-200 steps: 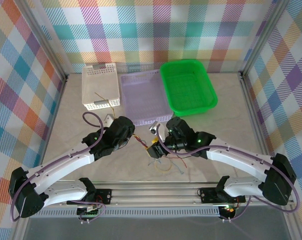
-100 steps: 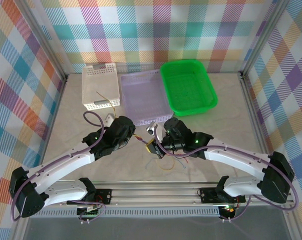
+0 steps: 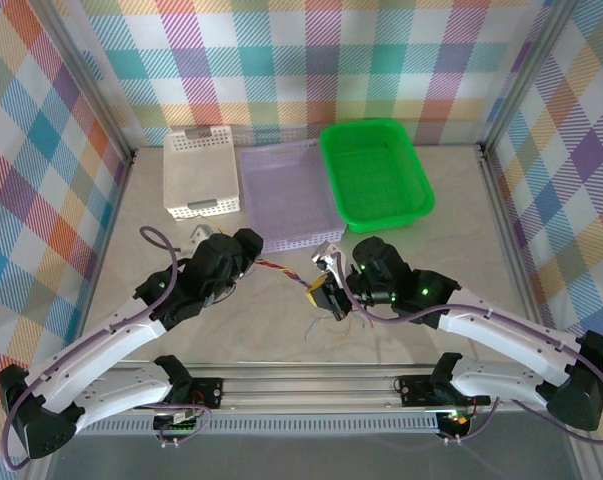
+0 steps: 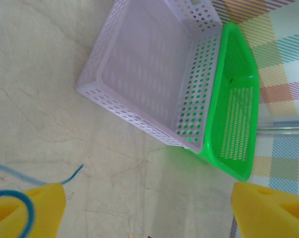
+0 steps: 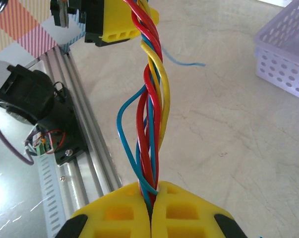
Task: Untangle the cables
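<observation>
The cables are a twisted bundle of thin red, yellow and blue wires, stretched above the table between my two grippers. My right gripper is shut on the bundle. In the right wrist view its yellow fingers pinch the cables, which run up to a yellow finger of the left gripper. My left gripper stands open; in the left wrist view its gripper is spread wide. A blue cable loops over its left finger. Loose cable ends lie on the table below the right gripper.
Three baskets stand at the back: white basket, purple basket, green basket. The purple basket and green basket lie ahead of the left gripper. An aluminium rail runs along the near edge.
My right gripper has shut on the cable bundle and moved right. My left gripper has opened, and its arm has shifted left and back. The bundle now stretches longer between them.
</observation>
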### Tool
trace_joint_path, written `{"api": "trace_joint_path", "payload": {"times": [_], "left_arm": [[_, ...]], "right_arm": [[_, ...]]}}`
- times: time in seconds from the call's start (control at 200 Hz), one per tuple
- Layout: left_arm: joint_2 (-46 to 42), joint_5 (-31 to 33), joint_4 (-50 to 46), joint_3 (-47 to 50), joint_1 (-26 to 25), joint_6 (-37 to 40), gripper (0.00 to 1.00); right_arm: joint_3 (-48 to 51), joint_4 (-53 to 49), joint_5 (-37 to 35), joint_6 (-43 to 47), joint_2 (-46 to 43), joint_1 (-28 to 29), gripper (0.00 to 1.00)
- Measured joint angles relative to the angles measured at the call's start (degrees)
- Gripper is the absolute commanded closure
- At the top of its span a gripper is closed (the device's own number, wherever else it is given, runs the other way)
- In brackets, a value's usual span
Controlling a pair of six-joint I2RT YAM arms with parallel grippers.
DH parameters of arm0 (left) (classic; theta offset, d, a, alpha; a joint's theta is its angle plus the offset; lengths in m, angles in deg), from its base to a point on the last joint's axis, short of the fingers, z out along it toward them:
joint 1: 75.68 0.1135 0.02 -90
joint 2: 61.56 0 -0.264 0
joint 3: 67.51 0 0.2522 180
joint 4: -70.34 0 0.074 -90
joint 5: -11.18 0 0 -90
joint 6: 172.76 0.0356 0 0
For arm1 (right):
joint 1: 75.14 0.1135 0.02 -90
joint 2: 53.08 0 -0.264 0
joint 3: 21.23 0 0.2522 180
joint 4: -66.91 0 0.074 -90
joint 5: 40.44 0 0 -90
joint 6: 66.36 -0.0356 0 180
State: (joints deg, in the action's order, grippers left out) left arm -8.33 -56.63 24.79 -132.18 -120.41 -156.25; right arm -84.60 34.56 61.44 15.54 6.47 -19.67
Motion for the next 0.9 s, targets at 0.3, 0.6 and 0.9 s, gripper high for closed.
{"api": "trace_joint_path", "payload": {"times": [0.3,0.6,0.9], "left_arm": [[-10.0,3.0,-4.8,2.6,0.0,1.1,0.21],[-10.8,4.0,-5.8,3.9,0.1,1.2,0.72],[-9.8,4.0,-5.7,3.9,0.1,0.9,1.00]], "right_arm": [[0.0,-2.0,4.5,0.0,-0.4,0.0,1.00],[0.0,-2.1,6.8,0.1,-0.4,0.0,1.00],[0.0,-2.9,5.7,0.1,-0.2,0.0,0.91]]}}
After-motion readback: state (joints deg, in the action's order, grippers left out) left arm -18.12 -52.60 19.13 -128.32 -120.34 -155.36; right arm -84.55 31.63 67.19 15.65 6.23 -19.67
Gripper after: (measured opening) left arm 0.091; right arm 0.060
